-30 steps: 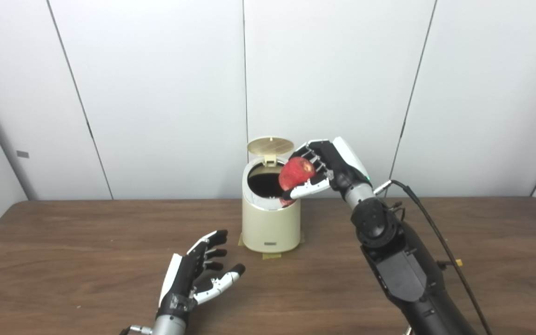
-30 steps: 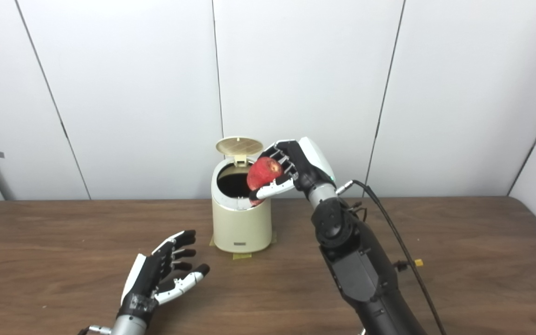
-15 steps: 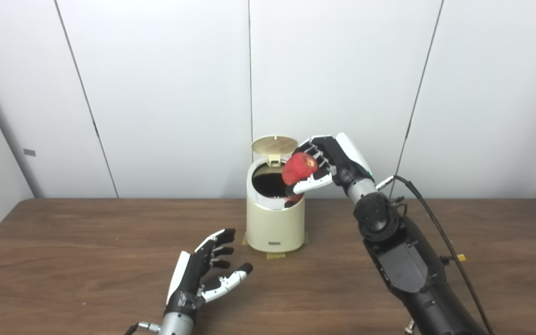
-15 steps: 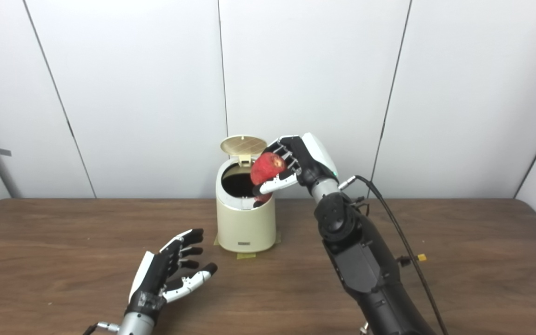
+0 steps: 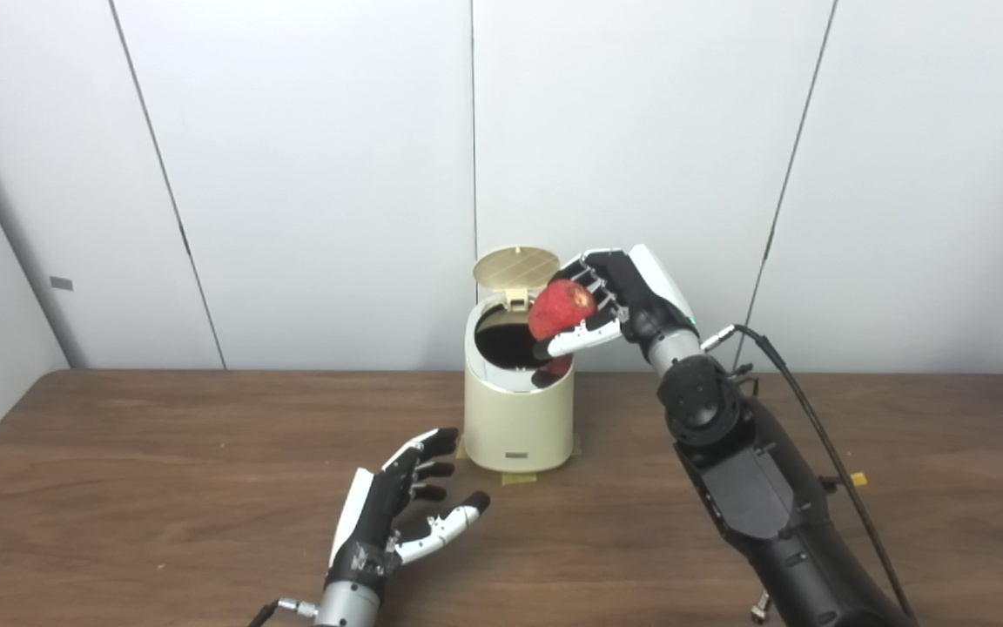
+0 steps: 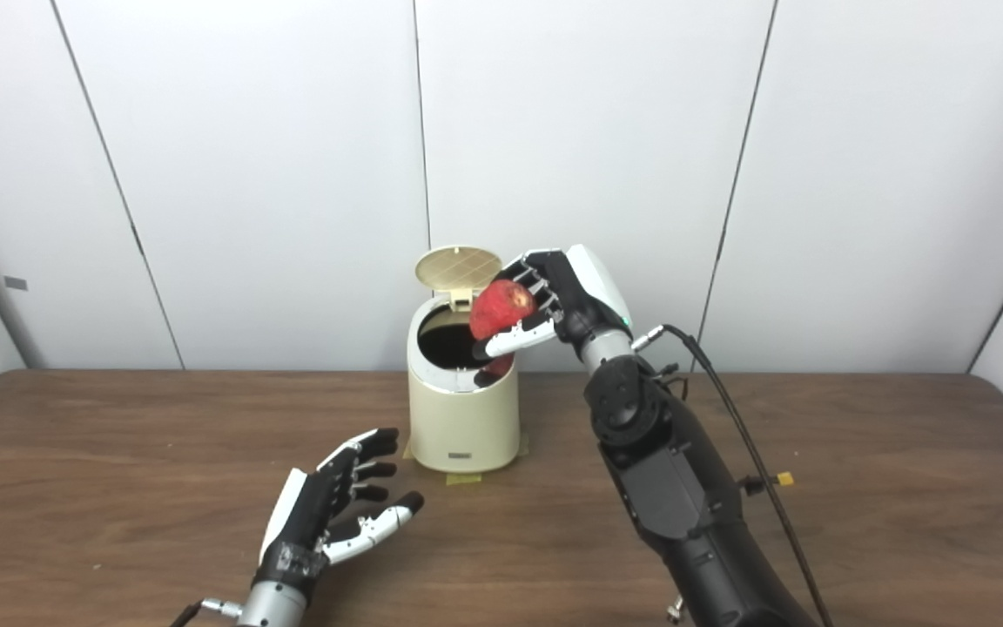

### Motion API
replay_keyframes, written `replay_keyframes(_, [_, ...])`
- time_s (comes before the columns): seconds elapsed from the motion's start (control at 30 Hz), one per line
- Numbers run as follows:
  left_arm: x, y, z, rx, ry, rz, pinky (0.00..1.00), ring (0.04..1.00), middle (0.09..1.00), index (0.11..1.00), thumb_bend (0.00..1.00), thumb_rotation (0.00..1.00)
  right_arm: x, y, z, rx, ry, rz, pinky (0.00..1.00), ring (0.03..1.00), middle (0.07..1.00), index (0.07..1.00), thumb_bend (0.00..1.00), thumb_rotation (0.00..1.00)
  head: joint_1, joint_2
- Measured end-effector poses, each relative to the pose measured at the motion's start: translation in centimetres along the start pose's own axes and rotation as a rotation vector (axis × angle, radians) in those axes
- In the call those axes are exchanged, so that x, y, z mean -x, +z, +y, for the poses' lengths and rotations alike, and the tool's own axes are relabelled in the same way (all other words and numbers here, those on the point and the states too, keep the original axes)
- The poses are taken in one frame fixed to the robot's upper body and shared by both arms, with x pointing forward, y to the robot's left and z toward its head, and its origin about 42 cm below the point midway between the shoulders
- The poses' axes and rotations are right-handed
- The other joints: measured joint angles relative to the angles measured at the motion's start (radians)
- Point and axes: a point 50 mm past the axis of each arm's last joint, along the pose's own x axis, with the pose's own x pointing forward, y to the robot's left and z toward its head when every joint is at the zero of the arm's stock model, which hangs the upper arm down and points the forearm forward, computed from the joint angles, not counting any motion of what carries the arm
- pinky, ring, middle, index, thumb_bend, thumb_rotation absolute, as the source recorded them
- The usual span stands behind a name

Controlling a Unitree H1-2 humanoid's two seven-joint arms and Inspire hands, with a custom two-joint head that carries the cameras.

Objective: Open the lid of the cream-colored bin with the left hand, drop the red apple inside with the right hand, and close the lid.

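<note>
Left eye view | brown wood table [image 5: 162, 488], white panel wall [image 5: 310, 174] | right hand [image 5: 619, 296] fingers clasp apple [image 5: 560, 308] | left hand [image 5: 393, 522] fingers spread, empty

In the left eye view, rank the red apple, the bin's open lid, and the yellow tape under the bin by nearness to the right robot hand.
1. Red apple: held in the right robot hand, above the bin's opening.
2. Open lid: upright, just left of the apple.
3. Yellow tape: on the table at the bin's base, well below.
</note>
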Motion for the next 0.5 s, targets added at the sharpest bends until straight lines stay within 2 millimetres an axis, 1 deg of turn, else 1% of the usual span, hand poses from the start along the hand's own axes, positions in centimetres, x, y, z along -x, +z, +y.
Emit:
replay_keyframes(0.03, [0.0, 0.0, 0.0, 0.0, 0.0, 0.001, 0.69, 0.778, 0.831, 0.829, 0.63, 0.17, 0.0, 0.2, 0.2, 0.012, 0.005, -0.004, 0.38, 0.434, 0.493, 0.495, 0.52, 0.0, -0.002, 0.0])
replay_keyframes(0.07, [0.0, 0.0, 0.0, 0.0, 0.0, 0.001, 0.68, 0.773, 0.83, 0.826, 0.63, 0.18, 0.0, 0.2, 0.2, 0.026, 0.013, -0.005, 0.43, 0.509, 0.555, 0.494, 0.52, 0.08, -0.002, 0.002])
replay_keyframes(0.1, [0.0, 0.0, 0.0, 0.0, 0.0, 0.001, 0.67, 0.77, 0.828, 0.824, 0.63, 0.18, -0.1, 0.3, 0.1, 0.058, 0.027, -0.007, 0.49, 0.597, 0.644, 0.588, 0.75, 0.15, -0.002, 0.003])
replay_keyframes(0.13, [0.0, 0.0, 0.0, -0.001, 0.0, 0.001, 0.67, 0.767, 0.826, 0.823, 0.63, 0.18, -0.2, 0.5, -0.1, 0.097, 0.047, -0.009, 0.53, 0.664, 0.714, 0.652, 0.87, 0.2, -0.002, 0.003])
replay_keyframes(0.17, [0.0, 0.0, 0.0, -0.001, 0.0, 0.001, 0.67, 0.764, 0.825, 0.821, 0.64, 0.18, -0.3, 0.9, -0.3, 0.14, 0.073, -0.011, 0.58, 0.739, 0.792, 0.714, 0.95, 0.24, -0.002, 0.003])
replay_keyframes(0.2, [0.0, 0.0, 0.0, 0.0, 0.0, 0.001, 0.67, 0.764, 0.825, 0.82, 0.63, 0.18, -0.4, 1.3, -0.6, 0.169, 0.094, -0.005, 0.6, 0.784, 0.841, 0.751, 0.97, 0.26, -0.002, 0.005])
replay_keyframes(0.27, [0.0, 0.0, 0.0, 0.0, 0.0, 0.001, 0.67, 0.765, 0.826, 0.82, 0.63, 0.18, -0.5, 1.5, -0.8, 0.198, 0.109, 0.014, 0.64, 0.842, 0.898, 0.793, 1.0, 0.28, -0.002, 0.006])
replay_keyframes(0.4, [0.0, 0.0, 0.0, -0.001, -0.001, 0.002, 0.67, 0.765, 0.827, 0.82, 0.63, 0.18, -0.3, 1.9, -0.9, 0.214, 0.106, 0.04, 0.66, 0.874, 0.926, 0.813, 1.0, 0.29, 0.0, 0.009])
replay_keyframes(0.5, [0.0, 0.0, 0.0, -0.003, -0.002, 0.003, 0.66, 0.758, 0.825, 0.813, 0.63, 0.18, -0.3, 1.9, -1.0, 0.221, 0.115, 0.043, 0.66, 0.874, 0.926, 0.816, 1.0, 0.3, 0.0, 0.012])
